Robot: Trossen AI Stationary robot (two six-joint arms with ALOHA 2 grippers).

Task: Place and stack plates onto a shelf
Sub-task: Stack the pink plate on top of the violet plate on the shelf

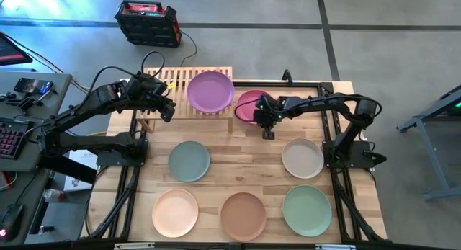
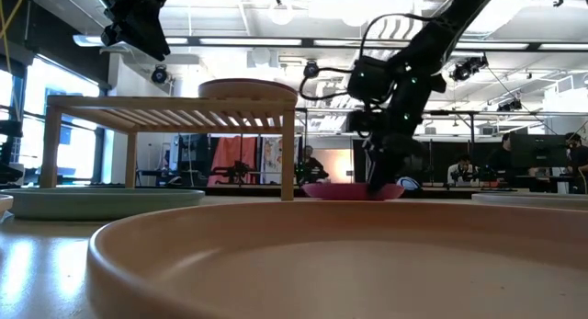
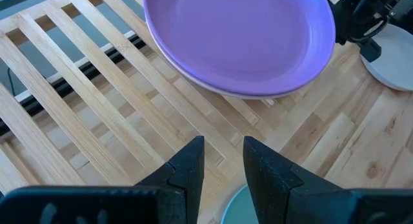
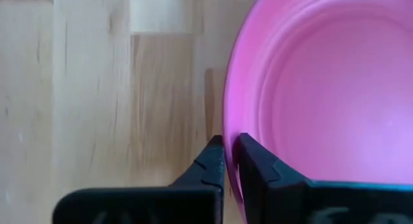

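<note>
The slatted light-wood shelf (image 1: 180,81) stands at the table's far side. A purple plate (image 1: 210,90) lies on its right half, and the left wrist view shows a second paler rim (image 3: 248,93) under it. My left gripper (image 3: 224,150) hovers open above the shelf's left part (image 1: 167,109), holding nothing. A magenta plate (image 1: 248,104) sits on the table just right of the shelf. My right gripper (image 4: 227,150) is shut on it. Grey-teal (image 1: 189,161), cream (image 1: 302,158), peach (image 1: 175,212), brown (image 1: 243,215) and mint green (image 1: 307,210) plates lie flat on the tabletop. My right gripper pinches the magenta plate's rim (image 4: 230,121) on its near-right side, one finger (image 4: 210,159) outside the plate and one (image 4: 255,159) inside the bowl. The fingers come from above, pointing down (image 2: 378,186). The plate looks level, with its underside on the table (image 2: 354,192).
The shelf's left half (image 3: 84,101) is bare slats. The shelf stands on legs (image 2: 288,158) with open space beneath it. A black and red case (image 1: 148,23) sits on the floor beyond the table. People and desks show in the room behind (image 2: 459,172).
</note>
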